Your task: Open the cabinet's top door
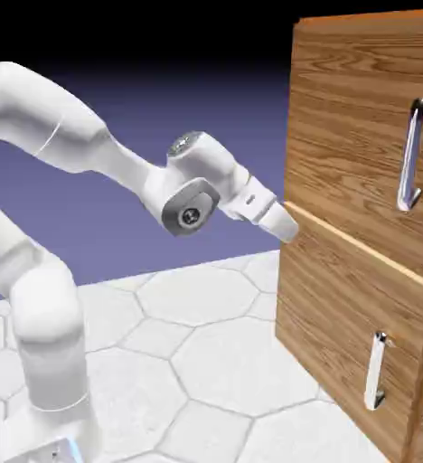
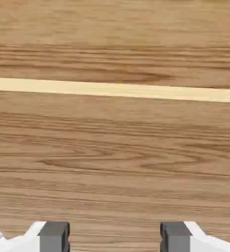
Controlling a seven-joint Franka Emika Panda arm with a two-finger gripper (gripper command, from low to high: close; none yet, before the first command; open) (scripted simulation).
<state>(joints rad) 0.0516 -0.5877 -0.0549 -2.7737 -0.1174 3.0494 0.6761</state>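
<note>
Hovering at the cabinet's (image 1: 360,226) near corner, the gripper (image 1: 286,223) slants downward toward the wood, right where the upper panel meets the lower one. Its fingertips (image 2: 53,235) stand apart with nothing between them, and the hand view is filled with brown grain crossed by one pale seam (image 2: 115,90), so it is facing panel, not handle. Over on the exterior view's right sits the top door (image 1: 351,136), shut flush, filling the cabinet's upper part, its long chrome bar handle (image 1: 412,155) standing vertical near the far edge, well apart from the gripper. Below it, the shorter handle (image 1: 375,371) belongs to the lower panel and is not the one wanted. My read: this door is stiff and solid, probably weighty on its hinge, and the flat wood offers no purchase at all. That polished bar looks slippery, so the sensible grip is around its middle, fingers closing squarely across it, before any pull.
</note>
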